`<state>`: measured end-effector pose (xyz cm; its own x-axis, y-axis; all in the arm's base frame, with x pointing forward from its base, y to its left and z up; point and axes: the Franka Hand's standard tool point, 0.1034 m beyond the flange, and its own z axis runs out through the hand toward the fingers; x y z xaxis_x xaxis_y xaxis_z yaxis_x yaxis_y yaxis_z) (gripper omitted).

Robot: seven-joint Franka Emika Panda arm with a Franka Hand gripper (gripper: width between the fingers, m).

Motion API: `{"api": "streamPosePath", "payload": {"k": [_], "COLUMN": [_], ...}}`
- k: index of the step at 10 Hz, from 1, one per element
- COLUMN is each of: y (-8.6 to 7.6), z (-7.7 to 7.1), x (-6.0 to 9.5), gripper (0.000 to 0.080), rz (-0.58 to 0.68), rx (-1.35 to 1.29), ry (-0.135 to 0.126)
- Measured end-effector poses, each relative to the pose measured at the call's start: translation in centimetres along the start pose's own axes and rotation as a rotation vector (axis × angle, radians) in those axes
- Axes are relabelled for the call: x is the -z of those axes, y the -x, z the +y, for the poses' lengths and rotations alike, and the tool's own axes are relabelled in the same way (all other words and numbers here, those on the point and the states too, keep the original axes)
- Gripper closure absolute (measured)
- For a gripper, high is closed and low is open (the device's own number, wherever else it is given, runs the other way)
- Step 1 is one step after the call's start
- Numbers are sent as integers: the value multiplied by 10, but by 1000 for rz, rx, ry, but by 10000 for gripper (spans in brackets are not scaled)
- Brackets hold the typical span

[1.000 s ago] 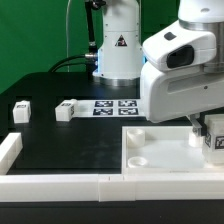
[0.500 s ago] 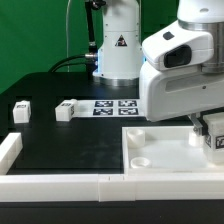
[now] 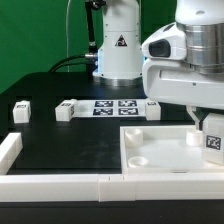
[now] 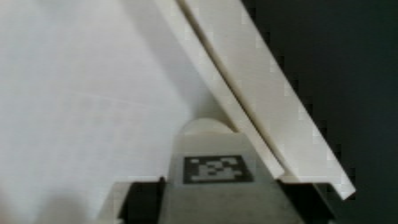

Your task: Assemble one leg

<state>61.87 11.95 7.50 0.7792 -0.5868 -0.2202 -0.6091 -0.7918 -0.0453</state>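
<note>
My gripper [image 4: 221, 203] is shut on a leg [image 4: 217, 160], a small white block with a black-and-white tag, with a dark finger [image 4: 148, 201] on each side of it. In the exterior view the held leg [image 3: 212, 141] stands at the right in the large white panel [image 3: 160, 152], in the panel's near right corner. In the wrist view the panel's flat face [image 4: 89, 100] and its raised rim [image 4: 249, 70] lie just past the leg. Three other legs lie on the black table [image 3: 21, 111] [image 3: 66, 110] [image 3: 152, 108].
The marker board [image 3: 113, 106] lies behind the panel, in front of the robot base [image 3: 117, 45]. A low white wall [image 3: 60, 184] runs along the front and turns up at the exterior view's left [image 3: 8, 150]. The arm's bulky body [image 3: 185, 70] hides the right rear.
The arm's body has turned, uncovering the leg beside the marker board. The held leg stays at about the same spot in the panel.
</note>
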Motion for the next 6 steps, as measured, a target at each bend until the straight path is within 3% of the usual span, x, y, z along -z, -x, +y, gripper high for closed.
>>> {"api": "streamPosePath", "payload": {"k": [3, 5, 6], "y": [5, 6, 6], "z": [-7, -7, -7], "x": [-2, -2, -3], "gripper": [506, 506, 433], "rz": [9, 4, 4], "rx": [-395, -510, -478], "ry": [2, -3, -3]}}
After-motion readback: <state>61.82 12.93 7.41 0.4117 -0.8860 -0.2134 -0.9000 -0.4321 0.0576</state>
